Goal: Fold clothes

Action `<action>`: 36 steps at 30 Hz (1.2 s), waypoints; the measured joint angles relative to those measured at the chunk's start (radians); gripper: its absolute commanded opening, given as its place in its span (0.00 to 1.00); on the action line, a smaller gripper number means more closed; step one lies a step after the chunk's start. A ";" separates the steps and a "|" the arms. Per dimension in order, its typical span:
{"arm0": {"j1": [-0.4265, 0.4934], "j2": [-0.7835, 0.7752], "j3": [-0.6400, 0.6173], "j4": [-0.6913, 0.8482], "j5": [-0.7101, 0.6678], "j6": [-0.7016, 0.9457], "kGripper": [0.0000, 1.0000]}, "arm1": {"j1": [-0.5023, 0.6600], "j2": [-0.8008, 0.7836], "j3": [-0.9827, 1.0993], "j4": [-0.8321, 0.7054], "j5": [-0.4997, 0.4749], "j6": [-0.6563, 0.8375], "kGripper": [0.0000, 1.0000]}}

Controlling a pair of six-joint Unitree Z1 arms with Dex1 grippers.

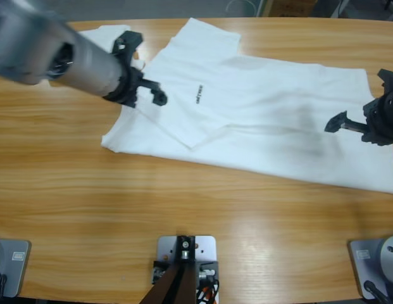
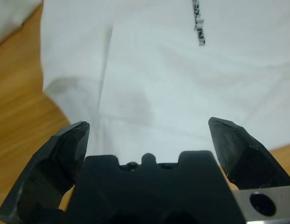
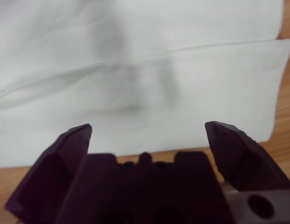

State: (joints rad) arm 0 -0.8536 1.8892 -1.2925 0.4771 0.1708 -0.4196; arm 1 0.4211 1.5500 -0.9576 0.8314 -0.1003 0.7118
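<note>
Hovering both pincers wide and empty, left pincer (image 1: 144, 88) over the lettered chest, right pincer (image 1: 354, 125) at the hem, I judge they're poised to fold the T-shirt (image 1: 259, 107) spread across the surface (image 1: 88, 190).

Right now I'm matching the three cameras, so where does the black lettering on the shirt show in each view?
High view: the black lettering sits on the T-shirt, left of centre, just right of the left gripper.
Left wrist view: lettering at top, right of middle, beyond the open jaws.
Right wrist view: not in it; only plain white cloth.
Shared landmark: the wooden table.
</note>
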 measured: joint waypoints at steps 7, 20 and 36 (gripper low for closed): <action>0.000 0.109 -0.121 0.073 0.006 0.008 1.00 | -0.118 0.095 0.044 -0.131 0.013 -0.053 1.00; -0.002 0.268 -0.249 0.184 0.041 -0.052 0.98 | -0.235 0.182 0.057 -0.227 0.021 -0.143 1.00; -0.133 0.281 -0.253 0.442 0.042 -0.331 0.99 | -0.274 0.257 0.060 -0.251 0.052 -0.172 0.99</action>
State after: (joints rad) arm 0 -0.9867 2.1699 -1.5453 0.9190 0.2128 -0.7508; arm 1 0.1473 1.8067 -0.8975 0.5804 -0.0478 0.5398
